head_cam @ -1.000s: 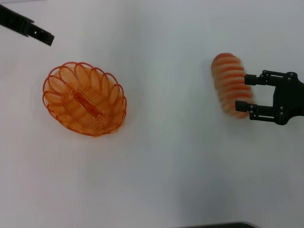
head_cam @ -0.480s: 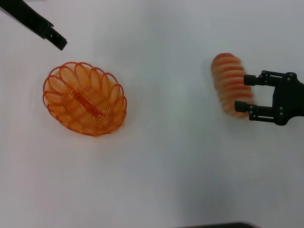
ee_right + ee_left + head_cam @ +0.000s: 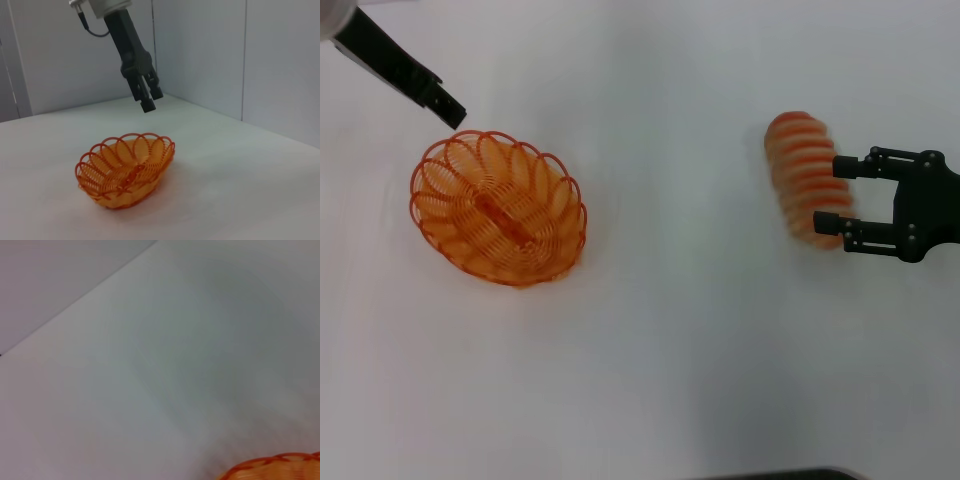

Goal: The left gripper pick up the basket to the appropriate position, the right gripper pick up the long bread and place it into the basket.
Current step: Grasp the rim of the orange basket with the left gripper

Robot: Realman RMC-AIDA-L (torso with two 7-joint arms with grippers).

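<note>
The basket [image 3: 498, 208], light stiff wire, sits toward the counter's [image 3: 660, 380] left edge; its looped rim offers a hold. The left gripper [image 3: 448, 108] hovers above it, jaws seemingly clenched. The right gripper [image 3: 832, 195] has its jaws spread above the side of the soft long bread [image 3: 803, 172] near the right edge.

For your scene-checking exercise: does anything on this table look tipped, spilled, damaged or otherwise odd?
Nothing stands out. The basket sits upright and empty on the table; the long bread lies whole, apart from it. The left tool hangs above the basket's rim; the right tool is open above the bread's edge.
</note>
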